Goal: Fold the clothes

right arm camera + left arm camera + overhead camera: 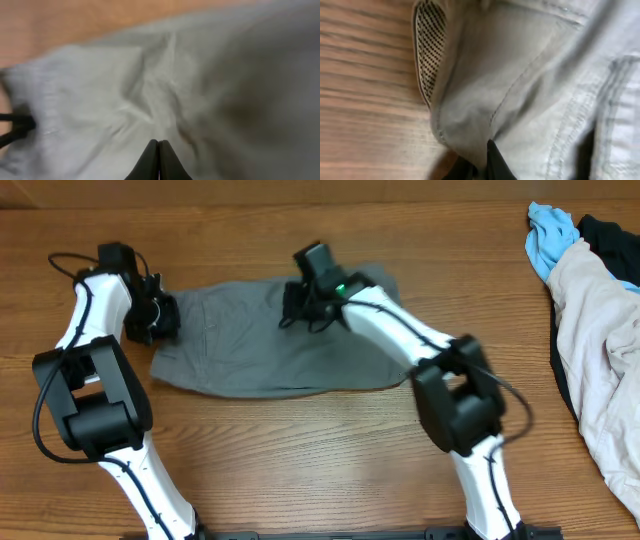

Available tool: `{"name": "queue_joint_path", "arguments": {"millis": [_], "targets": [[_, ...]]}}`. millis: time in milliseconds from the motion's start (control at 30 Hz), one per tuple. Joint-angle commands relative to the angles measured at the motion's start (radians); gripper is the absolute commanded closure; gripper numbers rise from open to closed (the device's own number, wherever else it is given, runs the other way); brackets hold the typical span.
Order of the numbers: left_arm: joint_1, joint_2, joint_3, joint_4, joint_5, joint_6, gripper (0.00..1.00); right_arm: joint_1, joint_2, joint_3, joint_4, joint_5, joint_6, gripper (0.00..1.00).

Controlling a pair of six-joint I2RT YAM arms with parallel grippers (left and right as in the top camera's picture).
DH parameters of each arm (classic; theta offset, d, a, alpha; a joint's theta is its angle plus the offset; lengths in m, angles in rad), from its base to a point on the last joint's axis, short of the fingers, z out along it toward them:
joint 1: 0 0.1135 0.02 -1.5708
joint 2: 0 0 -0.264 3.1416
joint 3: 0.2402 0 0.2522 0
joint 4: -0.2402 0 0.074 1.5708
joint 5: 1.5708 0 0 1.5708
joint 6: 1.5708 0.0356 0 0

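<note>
Bare table (330, 450) in front of the shorts (250, 350), garment pile (600, 350) crowding the right edge

- Overhead view: bright, even light from above. The wood of the table (330, 450) is uniformly lit. A narrow soft shadow runs along the near edge of the gray shorts (250, 350). Mild overall softness.
- Left wrist view: very close. Cloth is smeared and unfocused toward the right edge. The speckled waistband lining (430, 50) is sharpest.
- Right wrist view: muted. Cloth is heavily blurred throughout. Only the right gripper (159, 150), at the bottom edge, reads crisp.
</note>
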Motion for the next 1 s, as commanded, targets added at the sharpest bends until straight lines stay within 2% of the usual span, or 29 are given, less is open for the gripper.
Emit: {"name": "queue_joint_path", "arguments": {"millis": [0, 200, 333, 500, 633, 767, 967], "targets": [[-0.023, 0.000, 0.153, -0.063, 0.027, 0.000, 0.96, -0.041, -0.169, 0.042, -0.074, -0.021, -0.005, 0.96], [-0.071, 0.000, 0.388, -0.225, 0.039, -0.025, 0.96, -0.076, -0.219, 0.042, -0.289, -0.103, -0.004, 0.96], [-0.125, 0.000, 0.560, -0.325, 0.037, -0.034, 0.96, -0.068, -0.182, 0.037, -0.339, -0.106, -0.002, 0.96], [-0.201, 0.000, 0.742, -0.420, 0.036, -0.075, 0.90, -0.040, -0.134, 0.014, -0.315, -0.172, 0.004, 0.96], [-0.256, 0.000, 0.837, -0.459, 0.025, -0.077, 0.89, -0.016, -0.102, -0.004, -0.245, -0.255, 0.014, 0.96], [-0.291, 0.000, 0.876, -0.471, 0.025, -0.104, 0.89, 0.004, -0.077, -0.034, -0.176, -0.260, 0.104, 0.96], [-0.307, 0.000, 0.879, -0.473, 0.028, -0.139, 0.90, 0.044, 0.003, -0.039, -0.112, -0.291, 0.159, 0.96]]}}
